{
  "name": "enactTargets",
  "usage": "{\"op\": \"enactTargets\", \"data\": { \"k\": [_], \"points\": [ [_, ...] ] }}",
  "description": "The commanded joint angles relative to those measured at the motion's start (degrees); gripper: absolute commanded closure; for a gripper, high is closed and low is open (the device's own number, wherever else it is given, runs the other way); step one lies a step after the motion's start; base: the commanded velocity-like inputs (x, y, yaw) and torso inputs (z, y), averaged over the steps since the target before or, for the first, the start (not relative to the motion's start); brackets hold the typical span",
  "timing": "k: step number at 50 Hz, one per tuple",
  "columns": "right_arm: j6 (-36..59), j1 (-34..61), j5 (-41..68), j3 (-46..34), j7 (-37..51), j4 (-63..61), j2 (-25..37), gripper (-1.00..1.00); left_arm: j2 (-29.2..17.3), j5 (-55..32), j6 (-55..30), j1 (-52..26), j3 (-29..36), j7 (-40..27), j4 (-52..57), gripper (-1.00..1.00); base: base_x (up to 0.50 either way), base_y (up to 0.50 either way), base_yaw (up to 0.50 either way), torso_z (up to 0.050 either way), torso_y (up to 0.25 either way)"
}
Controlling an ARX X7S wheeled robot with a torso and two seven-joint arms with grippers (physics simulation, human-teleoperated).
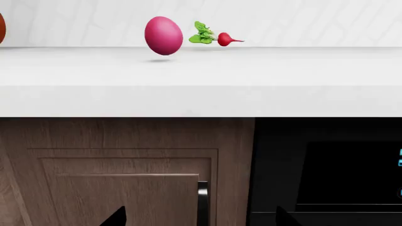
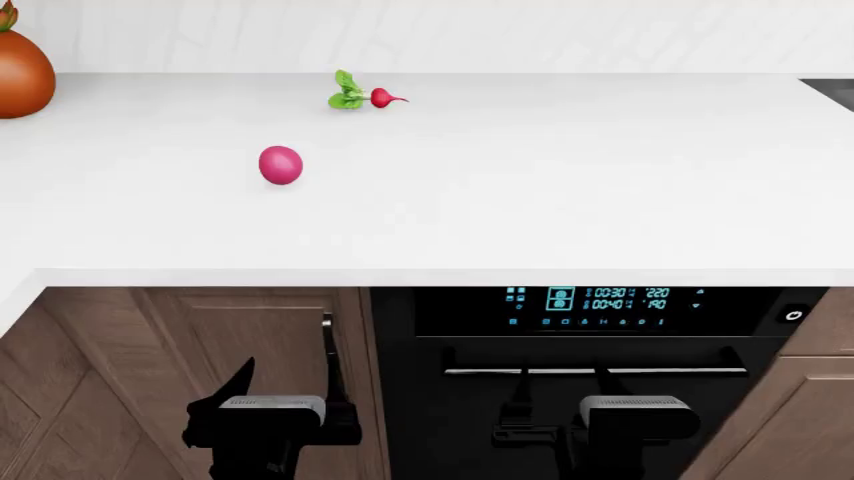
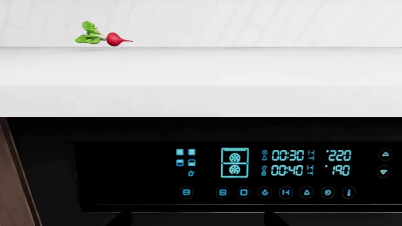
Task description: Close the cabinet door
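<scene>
Head cam looks down & fwd over your counter (image 2: 534, 200). L wrist cam faces the cabinet door (image 1: 125, 188) close up; R wrist faces the oven panel (image 3: 276, 169). All 3 share the radish (image 2: 380, 98).

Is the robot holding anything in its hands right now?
No. The left gripper is open in front of the cabinet door, the right gripper open before the oven. Both hold nothing.

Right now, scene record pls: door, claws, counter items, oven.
cabinet door: below counter, left of oven; whether fully shut cannot be told
door handle: vertical, dark, at the door's oven-side edge
left claw: before the door, fingers apart, holding nothing
right claw: before the oven, empty
countertop: pink egg, radish, brown onion
oven: display lit
</scene>
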Motion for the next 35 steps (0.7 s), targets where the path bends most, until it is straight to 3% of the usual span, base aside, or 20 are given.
{"op": "enactTargets", "data": {
  "k": [1, 13, 20, 29, 35],
  "points": [
    [0.0, -0.1, 0.5, -1.4, 1.1, 0.5, 0.9, -1.0, -1.0, -1.4, -0.3, -0.5, 0.4, -1.1, 0.0, -1.0, 0.0, 0.0, 0.0, 0.0, 0.0],
    [-1.6, 0.2, 2.0, -2.8, 3.4, 1.5, 3.2, -1.0, -2.9, -1.8, 2.0, -0.4, 3.1, -3.4, -0.9, -1.0, 0.0, 0.0, 0.0, 0.0, 0.0],
    [-4.9, -0.1, -1.8, -4.0, 6.0, -9.0, 4.4, -1.0, -3.6, -7.9, 4.8, 0.7, 4.8, -0.8, 15.4, -1.0, 0.0, 0.0, 0.0, 0.0, 0.0],
    [3.2, 5.6, -4.2, -2.4, 6.7, -28.1, 7.0, -1.0, -1.8, -7.2, 0.1, -15.6, 5.7, -7.0, 24.8, -1.0, 0.0, 0.0, 0.0, 0.0, 0.0],
    [5.0, 13.9, -5.4, -3.6, 6.9, -29.7, 7.1, -1.0, -2.3, -8.5, -7.2, -29.9, 5.4, -10.8, 30.3, -1.0, 0.0, 0.0, 0.0, 0.0, 0.0]
  ]
}}
